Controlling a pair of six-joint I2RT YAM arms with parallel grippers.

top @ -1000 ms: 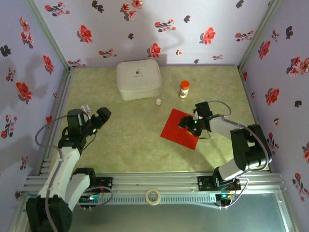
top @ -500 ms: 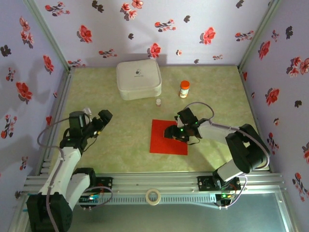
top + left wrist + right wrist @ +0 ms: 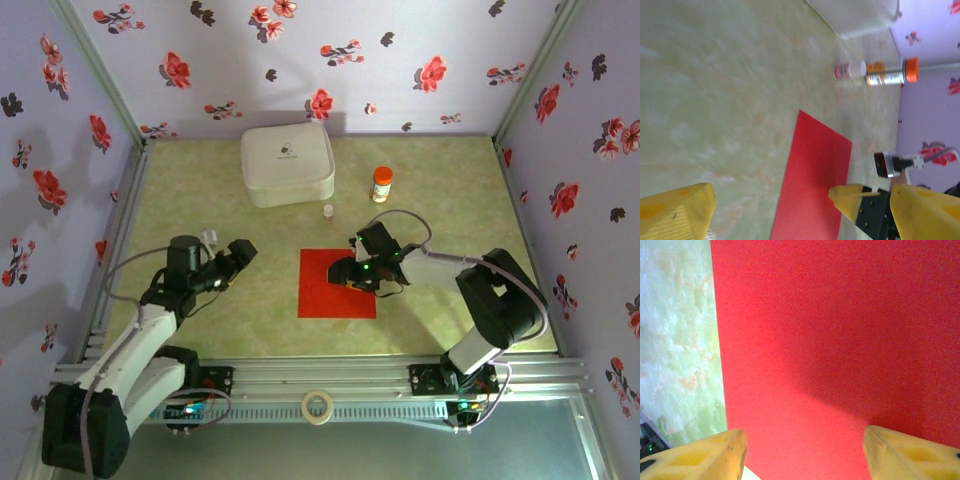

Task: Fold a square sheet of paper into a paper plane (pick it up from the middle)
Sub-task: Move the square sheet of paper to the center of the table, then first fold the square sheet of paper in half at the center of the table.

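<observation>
- The left tool (image 3: 240, 253) hangs well above the pale green marbled surface (image 3: 250, 330), well left of the paper. In its wrist view the yellow fingers (image 3: 675, 215) stand wide apart with nothing between them.
- Just past it, mid-surface, the thin bright red square sheet of paper (image 3: 325, 295) lies flat and uncreased, edges roughly square to the frame. No fold has been made yet.
- The right tool (image 3: 347, 272) sits over the sheet's far right part. Its fingers (image 3: 695, 455) are spread partway over bare red paper and grip nothing. I can't tell whether the tips press on the sheet.
- Risk: a flat sheet offers no edge at its middle. Closing the fingers there could skid them across the paper, drag it along, or bunch it into a stray crease that spoils the folds.
- Risk: if the left tool comes in low, it may shove the near edge and skew the sheet.
- Farther back stand a tiny white vial (image 3: 328, 211) and a small orange-capped bottle (image 3: 381, 184). A wide swing by the right arm could topple them.
- Farthest, the white rounded case (image 3: 287, 163) sits by the back wall, well apart.
</observation>
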